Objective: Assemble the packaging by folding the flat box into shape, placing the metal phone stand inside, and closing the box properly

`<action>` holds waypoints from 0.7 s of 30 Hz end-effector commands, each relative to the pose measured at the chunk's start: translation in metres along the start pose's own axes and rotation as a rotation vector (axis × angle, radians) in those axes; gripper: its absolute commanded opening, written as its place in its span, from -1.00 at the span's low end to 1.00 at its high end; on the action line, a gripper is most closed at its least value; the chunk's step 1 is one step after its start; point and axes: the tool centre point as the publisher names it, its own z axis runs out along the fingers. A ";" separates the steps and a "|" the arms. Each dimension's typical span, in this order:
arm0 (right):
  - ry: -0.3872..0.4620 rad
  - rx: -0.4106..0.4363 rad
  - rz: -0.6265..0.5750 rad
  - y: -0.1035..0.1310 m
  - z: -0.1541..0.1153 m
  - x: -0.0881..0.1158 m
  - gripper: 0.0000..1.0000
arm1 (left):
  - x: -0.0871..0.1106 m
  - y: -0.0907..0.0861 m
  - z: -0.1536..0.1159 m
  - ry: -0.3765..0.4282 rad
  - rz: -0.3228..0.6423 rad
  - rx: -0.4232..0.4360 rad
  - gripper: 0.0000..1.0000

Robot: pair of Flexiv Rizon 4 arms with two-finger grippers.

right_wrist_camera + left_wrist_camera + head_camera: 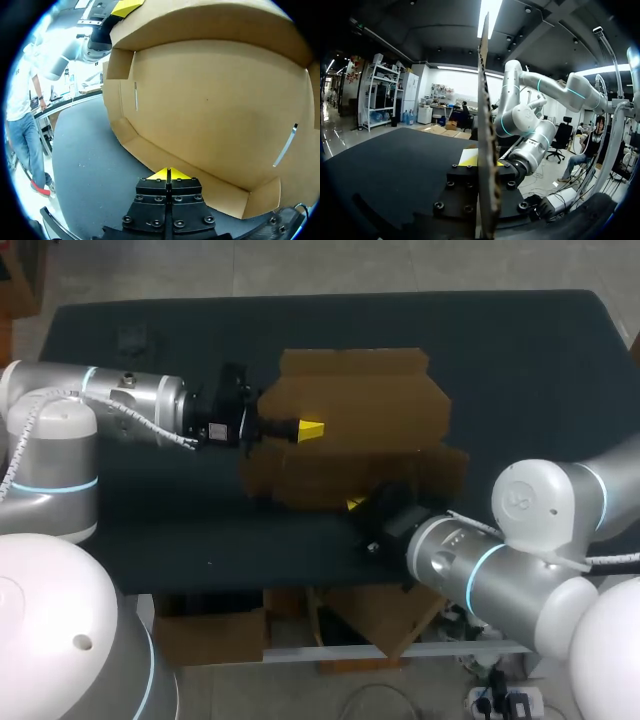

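We judge the task early: the box [380, 400], at the centre of the table [140, 350], is only half folded, not closed, and we see no phone stand. Our left gripper [310, 428], at its 9 o'clock, clamps a panel, as only its wrist view shows; our right gripper [355, 503], at 6 o'clock, has fingers together.

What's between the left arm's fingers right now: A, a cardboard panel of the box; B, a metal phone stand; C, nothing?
A: the left wrist view shows the cardboard box edge-on, clamped between the fingers of the left gripper.
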 end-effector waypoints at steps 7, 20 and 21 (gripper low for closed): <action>-0.007 -0.006 0.000 -0.005 0.003 0.003 -1.00 | -0.006 0.006 -0.002 0.009 0.000 0.008 -1.00; -0.007 -0.006 0.000 -0.005 0.003 0.003 -1.00 | -0.004 0.001 -0.004 0.021 0.010 -0.027 -1.00; -0.007 -0.006 0.000 -0.005 0.003 0.003 -1.00 | -0.004 0.000 -0.004 0.023 0.012 -0.034 -1.00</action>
